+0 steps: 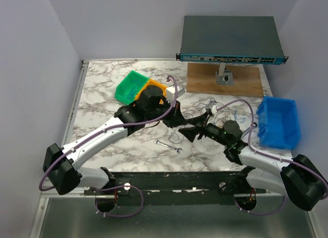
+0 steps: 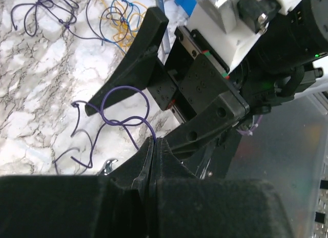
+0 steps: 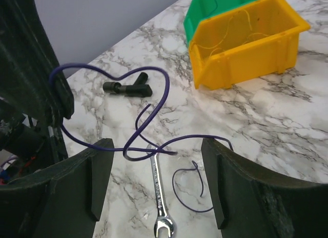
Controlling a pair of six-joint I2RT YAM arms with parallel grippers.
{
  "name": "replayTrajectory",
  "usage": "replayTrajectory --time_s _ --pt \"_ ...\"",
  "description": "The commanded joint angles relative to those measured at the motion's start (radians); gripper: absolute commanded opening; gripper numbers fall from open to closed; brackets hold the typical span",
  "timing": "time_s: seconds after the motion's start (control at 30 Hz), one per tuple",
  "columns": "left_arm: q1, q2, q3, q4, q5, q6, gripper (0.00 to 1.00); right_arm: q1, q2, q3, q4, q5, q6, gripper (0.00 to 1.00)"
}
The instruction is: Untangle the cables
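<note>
My left gripper (image 2: 155,145) is shut on one end of a thin purple wire (image 2: 125,106), which loops out over the marble. The same wire (image 3: 149,111) hangs in loops between the open fingers of my right gripper (image 3: 160,182), touching neither pad. In the top view the two grippers meet at mid-table, left (image 1: 177,119) and right (image 1: 188,132). The rest of the cables, a bunch of blue and yellow wires (image 2: 110,13), lies beyond them, behind the right gripper (image 1: 219,109).
A small wrench (image 3: 160,197) lies in front of the right gripper (image 1: 169,146). A black L-shaped part (image 3: 128,87) lies further off. Green (image 1: 129,87) and yellow (image 1: 157,87) bins stand at the back left, a blue bin (image 1: 279,121) at the right, a network switch (image 1: 230,39) on a wooden board behind.
</note>
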Motion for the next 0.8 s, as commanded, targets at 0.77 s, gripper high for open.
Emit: replayTrajectory --time_s 0.77 --pt "-0.02 0.043 0.127 -0.125 -0.026 0.017 0.0 0.009 -0.079 -0.025 0.007 0.091 -0.057 0.71"
